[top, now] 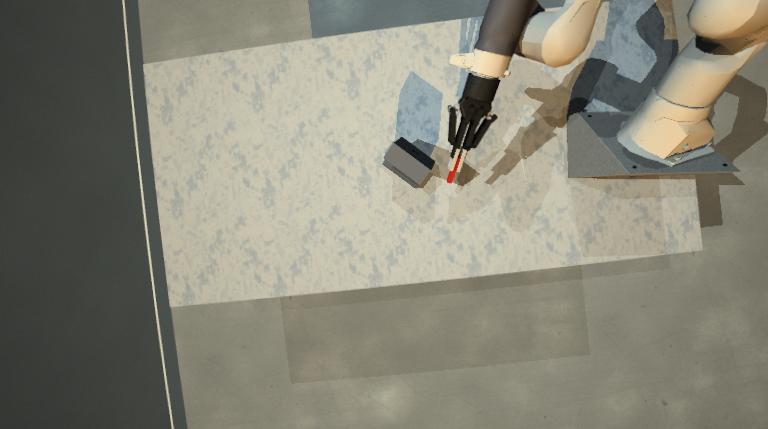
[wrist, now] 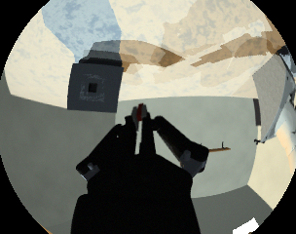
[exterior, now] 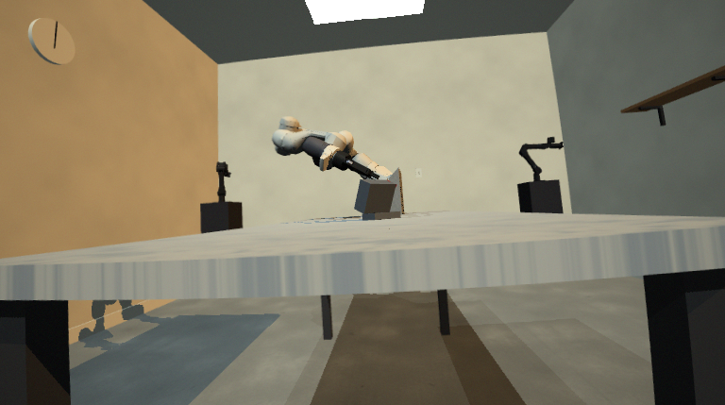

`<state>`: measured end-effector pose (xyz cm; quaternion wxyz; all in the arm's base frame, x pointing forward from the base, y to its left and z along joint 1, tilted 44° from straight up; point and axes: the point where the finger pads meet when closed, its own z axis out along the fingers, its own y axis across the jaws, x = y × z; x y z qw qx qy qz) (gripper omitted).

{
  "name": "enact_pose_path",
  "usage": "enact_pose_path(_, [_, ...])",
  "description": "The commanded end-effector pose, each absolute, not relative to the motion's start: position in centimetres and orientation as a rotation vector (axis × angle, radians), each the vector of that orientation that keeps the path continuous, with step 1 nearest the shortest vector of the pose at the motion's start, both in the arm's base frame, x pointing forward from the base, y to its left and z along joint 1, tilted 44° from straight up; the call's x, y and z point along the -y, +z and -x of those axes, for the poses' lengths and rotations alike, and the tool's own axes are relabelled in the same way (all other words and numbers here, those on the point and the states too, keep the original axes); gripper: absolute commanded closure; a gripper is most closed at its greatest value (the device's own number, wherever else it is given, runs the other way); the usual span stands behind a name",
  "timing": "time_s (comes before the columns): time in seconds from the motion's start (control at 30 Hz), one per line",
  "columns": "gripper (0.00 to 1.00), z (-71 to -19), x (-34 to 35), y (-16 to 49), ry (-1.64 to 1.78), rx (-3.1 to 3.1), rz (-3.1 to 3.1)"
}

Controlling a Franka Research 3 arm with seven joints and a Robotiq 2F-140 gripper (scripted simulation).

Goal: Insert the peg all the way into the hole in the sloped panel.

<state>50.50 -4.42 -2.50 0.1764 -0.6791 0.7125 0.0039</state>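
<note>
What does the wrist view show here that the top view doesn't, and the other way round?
Only the wrist view shows the sloped panel's face with its small dark hole, up and left of the peg tip. Only the top view shows the table outline, with the block seen from above. Both show the gripper shut on the red peg and the grey block, the peg not yet in the hole.
</note>
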Motion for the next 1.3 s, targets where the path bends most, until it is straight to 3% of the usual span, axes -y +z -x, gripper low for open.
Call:
enact_pose_path(0.0, [1.00,-50.9,4.7,-1.9,-0.002,-2.023,1.886])
enact_pose_path(1.27, [1.00,-51.4,9.5,2.7,-0.091,-2.099,1.565])
